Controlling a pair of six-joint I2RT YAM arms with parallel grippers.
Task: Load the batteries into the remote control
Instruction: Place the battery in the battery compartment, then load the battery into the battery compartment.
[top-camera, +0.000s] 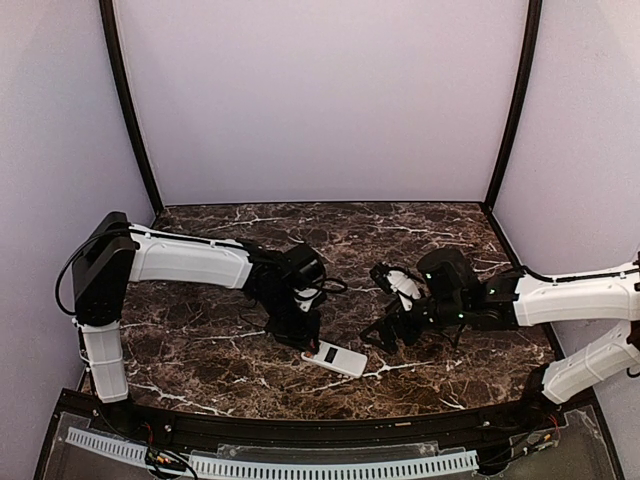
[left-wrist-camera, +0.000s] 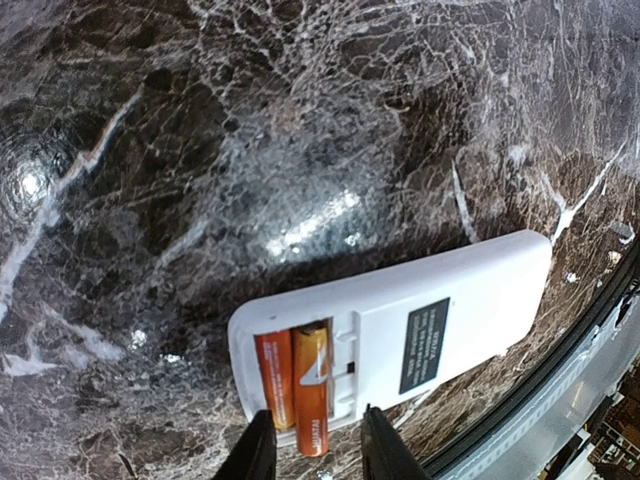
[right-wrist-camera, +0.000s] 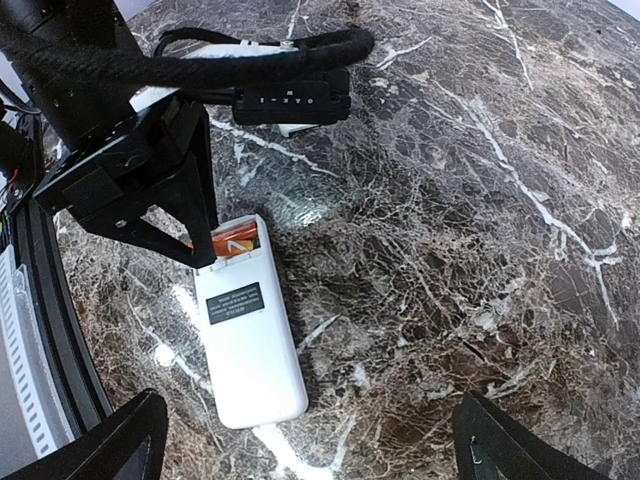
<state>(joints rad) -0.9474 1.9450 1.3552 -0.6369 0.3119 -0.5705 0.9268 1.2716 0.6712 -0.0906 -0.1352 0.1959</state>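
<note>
The remote control (left-wrist-camera: 440, 320) lies face down on the marble, its white back and dark label up; it also shows near the front edge from above (top-camera: 335, 358). Its open compartment holds two orange batteries side by side: one (left-wrist-camera: 274, 375) lies inside, the other (left-wrist-camera: 311, 390) pokes out past the compartment's end. My left gripper (left-wrist-camera: 315, 455) straddles that protruding end, open, its fingers clear of the battery. My right gripper (right-wrist-camera: 310, 450) hovers wide open above the remote control (right-wrist-camera: 245, 340) and bare marble, holding nothing. In the right wrist view, the left gripper's fingers (right-wrist-camera: 195, 200) partly hide the batteries (right-wrist-camera: 228, 243).
The table's black front rail (left-wrist-camera: 560, 400) runs close beside the remote, also visible in the right wrist view (right-wrist-camera: 40, 300). Lilac walls enclose the marble table (top-camera: 250, 230) on three sides. Both arms meet near the table's front middle, close together.
</note>
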